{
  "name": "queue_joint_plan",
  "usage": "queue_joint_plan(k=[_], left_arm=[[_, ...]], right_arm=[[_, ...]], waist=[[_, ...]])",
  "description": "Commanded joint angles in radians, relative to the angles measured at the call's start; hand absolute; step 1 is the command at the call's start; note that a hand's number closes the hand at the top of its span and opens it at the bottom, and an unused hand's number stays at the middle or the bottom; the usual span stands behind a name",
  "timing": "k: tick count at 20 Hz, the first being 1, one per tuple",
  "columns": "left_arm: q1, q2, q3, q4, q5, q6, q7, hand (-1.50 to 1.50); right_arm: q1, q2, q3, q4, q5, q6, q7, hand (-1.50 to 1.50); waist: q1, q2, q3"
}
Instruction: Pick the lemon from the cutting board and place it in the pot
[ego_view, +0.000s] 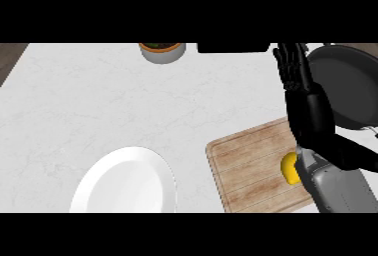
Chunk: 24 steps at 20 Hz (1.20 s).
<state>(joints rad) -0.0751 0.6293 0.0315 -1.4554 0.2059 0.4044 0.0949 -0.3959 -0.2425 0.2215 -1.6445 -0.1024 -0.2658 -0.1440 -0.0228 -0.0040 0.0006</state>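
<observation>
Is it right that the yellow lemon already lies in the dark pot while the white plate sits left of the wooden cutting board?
No. The head view shows the yellow lemon on the wooden cutting board, not in the dark pot. The white plate does sit left of the board.

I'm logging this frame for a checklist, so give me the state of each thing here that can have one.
lemon: on the cutting board, partly hidden by the right arm, not held.
cutting board: flat on the counter, bearing the lemon.
pot: nothing seen inside it.
plate: nothing on it.
planter: upright at the far edge.
right hand: open, fingers straight, beside the pot.
left hand: not in view.
</observation>
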Motion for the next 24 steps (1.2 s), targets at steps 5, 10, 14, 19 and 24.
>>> queue_joint_plan(k=[5, 10, 14, 19, 24], left_arm=[[0.042, -0.144, -0.226, -0.027, 0.054, -0.201, -0.002, 0.0], [0.055, -0.199, -0.283, -0.028, 0.101, -0.252, 0.039, 0.0], [0.028, -0.23, -0.317, 0.02, 0.105, -0.297, 0.028, 0.0], [0.019, -0.262, -0.359, 0.003, 0.065, -0.286, 0.037, 0.0], [0.001, -0.226, -0.322, 0.064, 0.087, -0.354, 0.003, 0.0]], right_arm=[[0.234, -0.037, 0.004, 0.154, 0.092, -0.132, 0.269, 1.5], [0.287, -0.149, -0.112, 0.17, 0.423, -0.498, 0.198, -1.5], [0.383, -0.007, -0.042, -0.009, 0.563, -0.717, 0.159, -1.5], [0.538, 0.012, 0.051, -0.192, 0.822, -0.612, 0.48, -1.5], [0.567, 0.018, -0.003, -0.34, 0.884, -0.388, 0.819, -1.5]], waist=[[-0.062, 0.018, -0.008], [-0.111, -0.005, -0.009], [-0.063, -0.006, -0.006], [-0.025, -0.006, -0.008], [-0.016, -0.001, -0.009]])
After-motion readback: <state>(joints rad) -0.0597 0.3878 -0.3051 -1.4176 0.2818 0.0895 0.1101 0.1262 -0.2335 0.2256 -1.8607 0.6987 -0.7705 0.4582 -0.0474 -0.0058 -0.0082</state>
